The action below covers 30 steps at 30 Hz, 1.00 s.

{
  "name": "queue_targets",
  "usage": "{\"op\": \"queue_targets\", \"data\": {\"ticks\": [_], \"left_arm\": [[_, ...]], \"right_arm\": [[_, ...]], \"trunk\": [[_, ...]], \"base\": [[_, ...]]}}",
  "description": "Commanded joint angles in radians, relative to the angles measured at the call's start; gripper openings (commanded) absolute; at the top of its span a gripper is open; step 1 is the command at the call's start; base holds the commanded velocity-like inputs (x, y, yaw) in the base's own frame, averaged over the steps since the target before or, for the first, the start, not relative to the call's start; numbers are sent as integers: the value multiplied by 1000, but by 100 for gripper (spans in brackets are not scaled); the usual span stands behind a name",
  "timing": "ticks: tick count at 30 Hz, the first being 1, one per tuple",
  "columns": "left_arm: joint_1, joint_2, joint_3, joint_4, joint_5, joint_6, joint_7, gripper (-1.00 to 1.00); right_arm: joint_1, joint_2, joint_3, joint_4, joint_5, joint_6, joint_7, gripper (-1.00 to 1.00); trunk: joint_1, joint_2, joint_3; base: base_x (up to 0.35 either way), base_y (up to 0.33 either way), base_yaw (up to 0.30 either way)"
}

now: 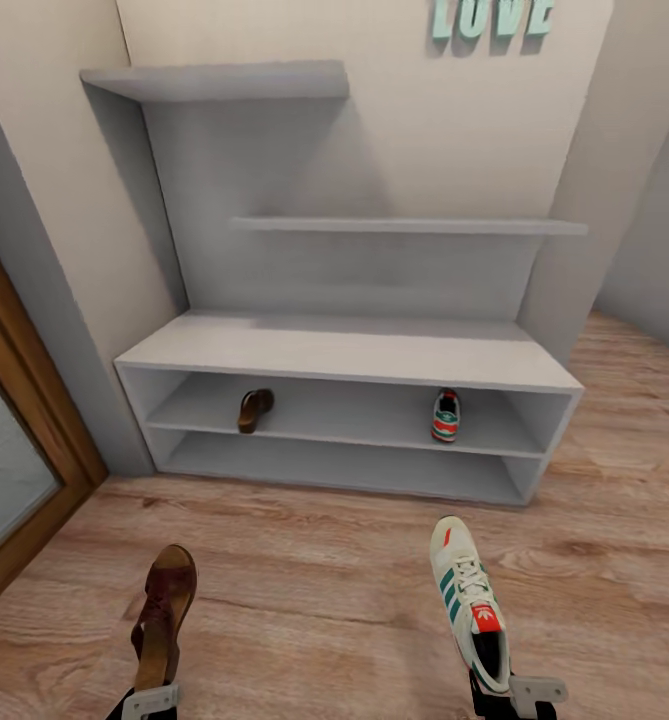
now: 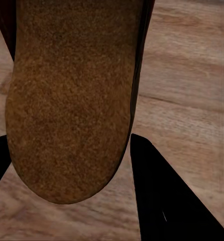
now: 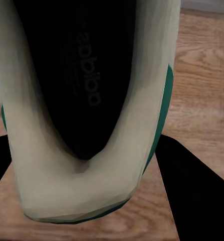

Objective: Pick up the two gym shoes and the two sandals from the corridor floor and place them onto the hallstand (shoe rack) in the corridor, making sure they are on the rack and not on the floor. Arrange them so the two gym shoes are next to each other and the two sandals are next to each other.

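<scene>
The pale grey hallstand (image 1: 354, 352) stands ahead against the wall. On its upper open shelf lie one brown sandal (image 1: 255, 409) at the left and one white gym shoe (image 1: 446, 416) at the right. My left gripper (image 1: 152, 700) is shut on the heel of the second sandal (image 1: 163, 615), held above the corridor floor (image 1: 314, 590); its suede sole (image 2: 72, 100) shows close up between the dark fingers (image 2: 162, 201). My right gripper (image 1: 509, 692) is shut on the heel of the second gym shoe (image 1: 471, 595), whose dark inside (image 3: 84, 75) faces the right wrist camera.
A wood-framed door or mirror (image 1: 14, 440) runs along the left wall. Two stepped wall shelves (image 1: 404, 226) hang above the bench, with teal letters (image 1: 494, 18) on the wall. Wood floor extends to the right of the rack.
</scene>
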Motion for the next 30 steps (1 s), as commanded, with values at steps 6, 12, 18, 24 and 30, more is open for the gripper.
{"op": "queue_targets", "data": {"ticks": [6, 12, 18, 24, 30], "left_arm": [[0, -1, 9, 0, -8, -3, -9, -100], [0, -1, 9, 0, -8, -3, -9, -100], [0, -1, 9, 0, -9, -2, -9, -100], [-3, -2, 8, 0, -8, 9, -12, -100], [-36, -12, 9, -12, -16, 100, -18, -100]], "right_arm": [[-1, 0, 0, 1, 4, -3, -5, -100], [-1, 0, 0, 0, 4, -3, -3, -100], [-1, 0, -1, -1, 4, -3, -2, -100], [-1, 1, 0, -2, 5, -3, -2, -100], [-1, -10, -5, -1, 5, 0, -4, -100]], "trunk": [[0, 0, -1], [0, 0, -1], [0, 0, -1], [0, 0, -1], [0, 0, -1]], "base": [[0, 147, -269], [0, 277, -83], [0, 55, -4], [0, 2, 0], [0, 0, 0]]}}
